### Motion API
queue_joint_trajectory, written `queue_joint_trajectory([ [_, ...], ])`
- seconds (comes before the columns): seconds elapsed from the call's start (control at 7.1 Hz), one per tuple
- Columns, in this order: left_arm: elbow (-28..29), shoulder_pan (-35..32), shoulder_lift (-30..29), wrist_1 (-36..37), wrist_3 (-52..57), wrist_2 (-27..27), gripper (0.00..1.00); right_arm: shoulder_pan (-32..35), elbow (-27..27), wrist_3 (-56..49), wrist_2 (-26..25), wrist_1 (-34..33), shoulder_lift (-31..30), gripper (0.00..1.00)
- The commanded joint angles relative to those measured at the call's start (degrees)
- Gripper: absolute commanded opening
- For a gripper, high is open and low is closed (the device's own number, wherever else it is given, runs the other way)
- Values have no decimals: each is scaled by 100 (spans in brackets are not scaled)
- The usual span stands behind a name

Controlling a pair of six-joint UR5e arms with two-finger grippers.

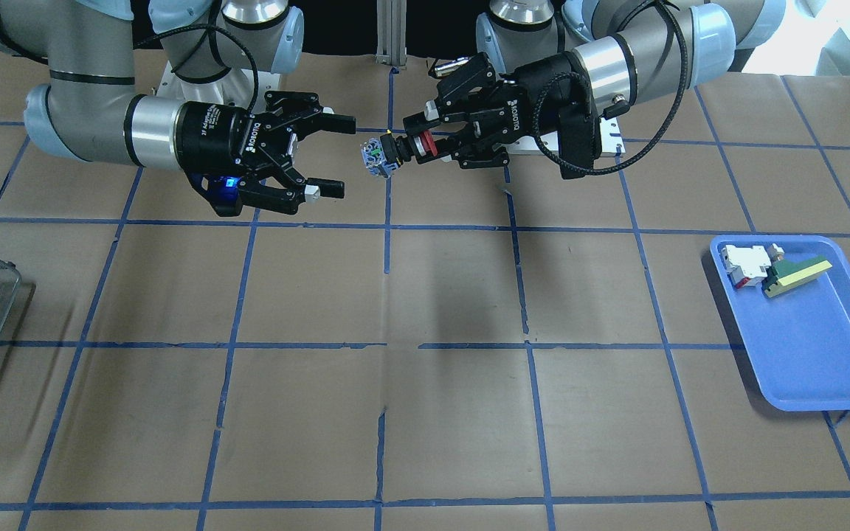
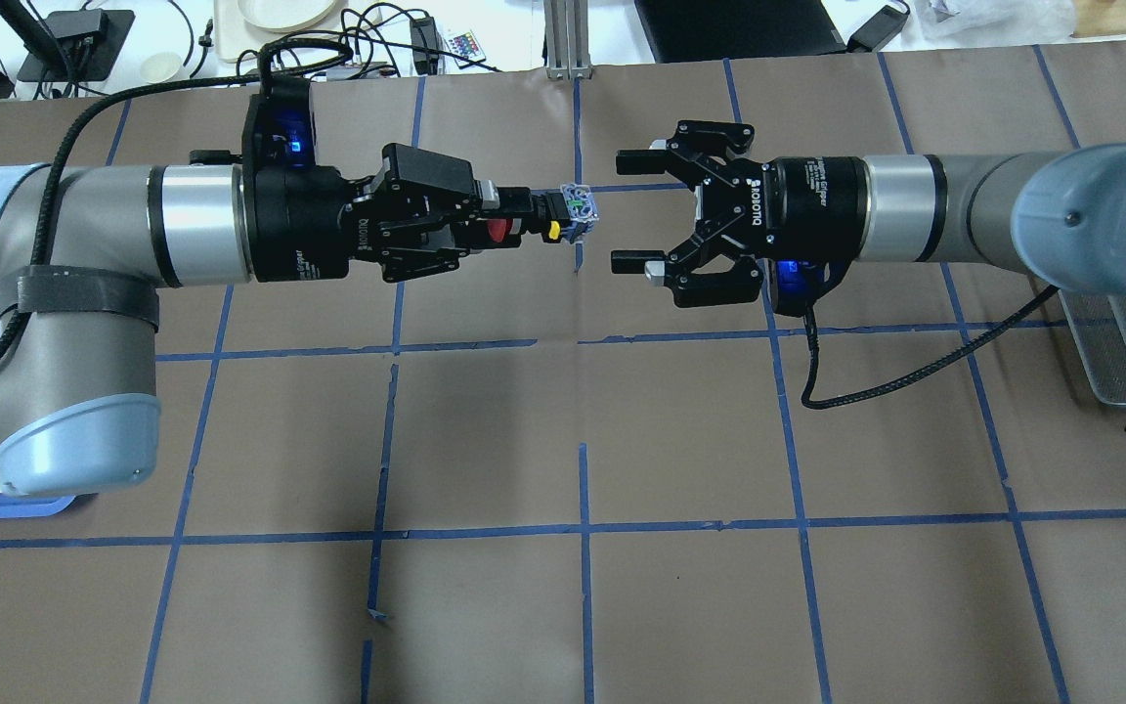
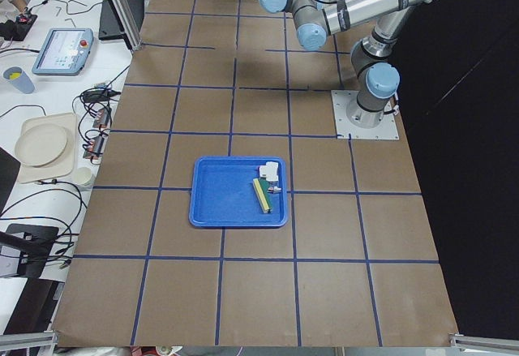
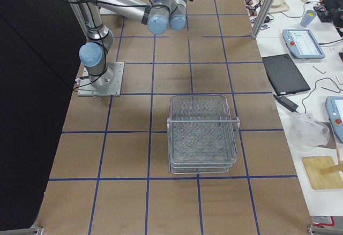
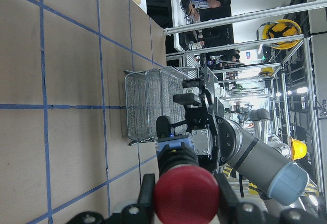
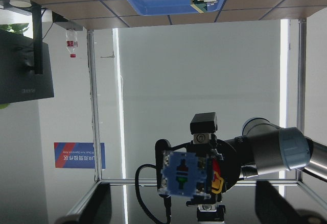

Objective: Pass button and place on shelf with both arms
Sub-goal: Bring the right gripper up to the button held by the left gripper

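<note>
Brown table (image 1: 454, 413), ruled into squares by blue tape, appears in every view. In the overhead view the left arm (image 2: 84, 244) enters from the left edge and the right arm (image 2: 964, 210) from the right edge. Both lie level across the upper half of the frame, wrists facing each other.

Shelf (image 4: 203, 133): wire-mesh rack standing on the table, at the right edge of the overhead view, well apart from both grippers.

Tray (image 1: 823, 346): blue, flat on the table at the lower right of the front-facing view.

Left gripper (image 2: 504, 217): upper centre of the overhead view, fingers closed on the red cap end of the button.

Right gripper (image 2: 622, 209): just right of centre, fingers spread wide with nothing between them.

Wedge (image 1: 797, 274) and block (image 1: 746, 264): side by side in the tray's upper left corner, touching or nearly so.

Button (image 2: 563, 210): held off the table at upper centre. It lies horizontal with its blue base pointing at the right gripper, near the gap between those fingers but not touching them.
</note>
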Motion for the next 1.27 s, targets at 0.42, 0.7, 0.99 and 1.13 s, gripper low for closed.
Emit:
queue_joint_trajectory([
  [0.42, -3, 9, -48, 6, 18, -5, 3, 113, -81, 331, 2, -11, 50, 100],
  [0.7, -3, 9, -39, -3, 0, -5, 3, 368, -99, 339, 46, -38, 86, 100],
  [0.99, -3, 0, -21, -3, 0, -5, 3, 386, -99, 339, 46, -38, 112, 100],
  [1.13, -3, 0, -21, -3, 9, -5, 3, 395, -73, 339, 38, -20, 112, 99],
])
